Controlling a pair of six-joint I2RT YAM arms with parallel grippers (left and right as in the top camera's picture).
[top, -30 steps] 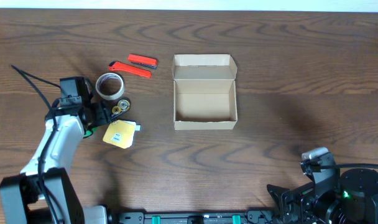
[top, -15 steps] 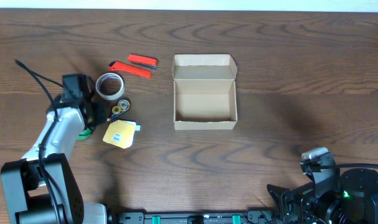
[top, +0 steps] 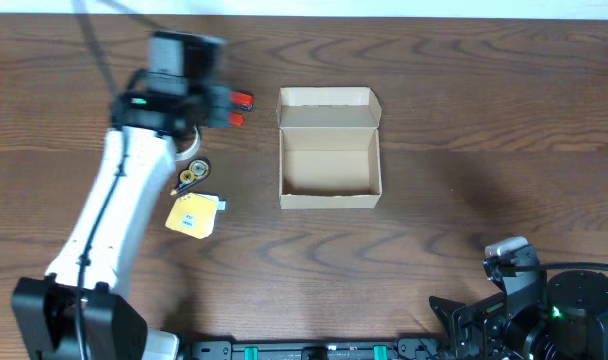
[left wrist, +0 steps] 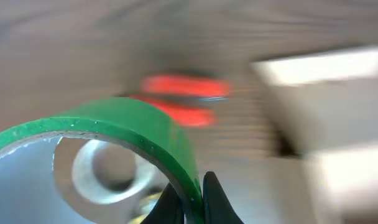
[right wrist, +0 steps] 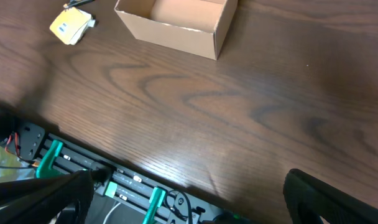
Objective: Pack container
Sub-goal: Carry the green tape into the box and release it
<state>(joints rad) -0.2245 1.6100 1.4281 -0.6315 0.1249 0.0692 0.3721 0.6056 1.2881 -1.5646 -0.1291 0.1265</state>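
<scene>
**Left arm reaches toward the box with a green roll pinched**

The left arm (top: 114, 210) stretches from the near left corner of the surface (top: 464, 120) up and across. Its wrist is bent toward the container (top: 329, 100), and its tip stops just to the container's left. The left jaws are clenched on the wall of a green tape roll (left wrist: 114, 121), one finger inside the ring and one outside. The roll hangs tilted over a grey tape roll (left wrist: 105, 171), which shows through its hole. A red stapler and a red cutter lie blurred beyond it. The right arm (top: 529, 295) sits folded at the near right edge. The right jaws are spread wide with nothing between them, over bare wood well short of the box.

The container stands in the middle of the surface, apart from both arms, with its opening facing straight up. Its long axis runs left to right in the overhead view. The hinged flap lid is folded back along the far edge. It is plain tan cardboard with no markings, and its floor is bare.

A yellow packet (top: 192, 215) lies near the left arm, well to the box's left. A small dark and brass-coloured piece (top: 192, 172) lies near it.
</scene>
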